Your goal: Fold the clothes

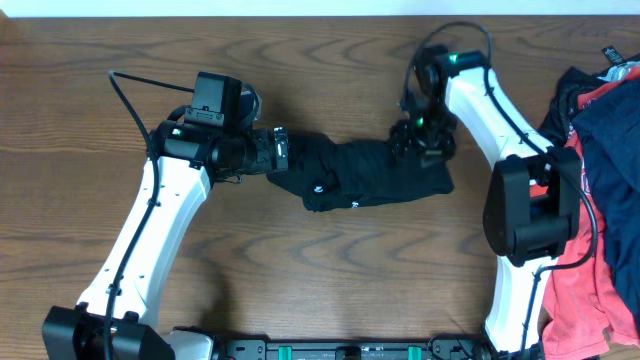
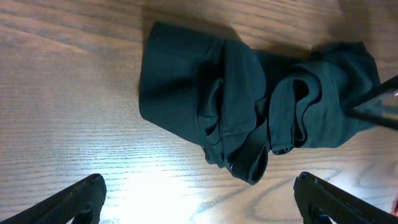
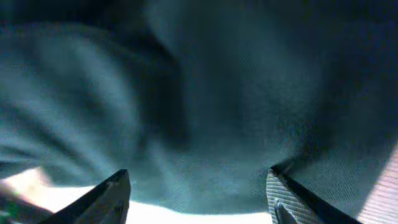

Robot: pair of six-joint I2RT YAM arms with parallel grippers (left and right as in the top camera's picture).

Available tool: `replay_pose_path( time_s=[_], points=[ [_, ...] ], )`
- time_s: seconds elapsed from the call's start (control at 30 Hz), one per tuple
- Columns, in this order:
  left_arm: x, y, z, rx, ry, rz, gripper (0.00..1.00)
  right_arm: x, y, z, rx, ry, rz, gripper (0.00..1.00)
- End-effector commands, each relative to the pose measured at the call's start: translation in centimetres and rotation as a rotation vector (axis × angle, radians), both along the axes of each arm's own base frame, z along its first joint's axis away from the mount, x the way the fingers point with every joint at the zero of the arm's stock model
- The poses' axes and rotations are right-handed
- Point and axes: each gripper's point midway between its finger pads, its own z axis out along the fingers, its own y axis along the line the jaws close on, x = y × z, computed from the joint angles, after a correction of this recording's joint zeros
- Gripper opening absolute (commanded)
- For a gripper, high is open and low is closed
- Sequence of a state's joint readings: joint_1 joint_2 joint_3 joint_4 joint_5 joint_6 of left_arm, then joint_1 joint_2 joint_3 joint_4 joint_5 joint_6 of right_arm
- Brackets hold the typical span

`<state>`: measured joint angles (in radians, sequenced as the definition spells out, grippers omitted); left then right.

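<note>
Brown wood-grain surface [image 1: 300, 290] fills the overhead view, and a soft black short-sleeved shirt [image 1: 370, 175] lies bunched across its middle, between the two arms. A heap of coral-red, navy and black garments [image 1: 600, 200] sits at the right edge, well apart from the shirt.

The left tool [image 1: 282, 150] is at the shirt's left end with its fingers spread wide and nothing between them. The right tool [image 1: 412, 140] hangs over the shirt's right end; its wrist view shows the fingers apart and dark cloth close beyond them, not pinched.

The main risk is the shirt's shape. The left wrist view shows rolled layers and a loose loop of cloth at the near edge, not a flat fold. If the left tool closes there, it may catch only the top layer and drag the bundle open. If the right tool rises with fabric snagged on a finger, that end may lift and unroll. Pressing the lumps flat could set in crooked creases.

Two small white marks show on the shirt from overhead, too small to read. No legible writing appears anywhere else.
</note>
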<state>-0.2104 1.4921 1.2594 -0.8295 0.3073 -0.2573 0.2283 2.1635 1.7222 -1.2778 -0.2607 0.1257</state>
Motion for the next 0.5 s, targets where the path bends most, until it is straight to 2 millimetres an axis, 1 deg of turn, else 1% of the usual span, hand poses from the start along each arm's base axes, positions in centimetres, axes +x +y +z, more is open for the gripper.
replay_pose_path(
  time_s=[0.0, 0.07, 0.17, 0.2, 0.3, 0.33, 0.37, 0.4, 0.43, 0.47],
  points=[
    [0.3, 0.2, 0.1, 0.013, -0.009, -0.006, 0.98, -0.6, -0.3, -0.7, 0.004, 0.011, -0.01, 0.72],
    [0.3, 0.2, 0.1, 0.013, -0.009, -0.007, 0.98, -0.7, -0.4, -1.0, 0.004, 0.014, -0.01, 0.75],
    [0.3, 0.2, 0.1, 0.013, -0.01, -0.006, 0.98, -0.6, -0.3, -1.0, 0.008, 0.007, -0.01, 0.74],
    [0.3, 0.2, 0.1, 0.013, -0.01, -0.006, 0.98, -0.4, -0.2, -1.0, 0.009, 0.0, -0.01, 0.72],
    [0.3, 0.2, 0.1, 0.013, -0.009, -0.006, 0.98, -0.1, 0.0, -1.1, 0.017, -0.013, -0.01, 0.48],
    [0.3, 0.2, 0.1, 0.013, -0.009, -0.006, 0.98, 0.0, 0.1, -1.1, 0.022, -0.019, -0.01, 0.42],
    [0.3, 0.2, 0.1, 0.013, -0.009, -0.006, 0.98, 0.2, 0.2, -1.1, 0.027, -0.023, -0.018, 0.43],
    [0.3, 0.2, 0.1, 0.013, -0.009, -0.006, 0.98, 0.3, 0.3, -1.1, 0.033, -0.028, -0.022, 0.52],
    [0.3, 0.2, 0.1, 0.013, -0.01, -0.006, 0.98, 0.5, 0.4, -1.1, 0.038, -0.035, -0.025, 0.64],
    [0.3, 0.2, 0.1, 0.013, -0.009, -0.006, 0.98, 0.7, 0.4, -1.2, 0.041, -0.041, -0.026, 0.7]
  ],
)
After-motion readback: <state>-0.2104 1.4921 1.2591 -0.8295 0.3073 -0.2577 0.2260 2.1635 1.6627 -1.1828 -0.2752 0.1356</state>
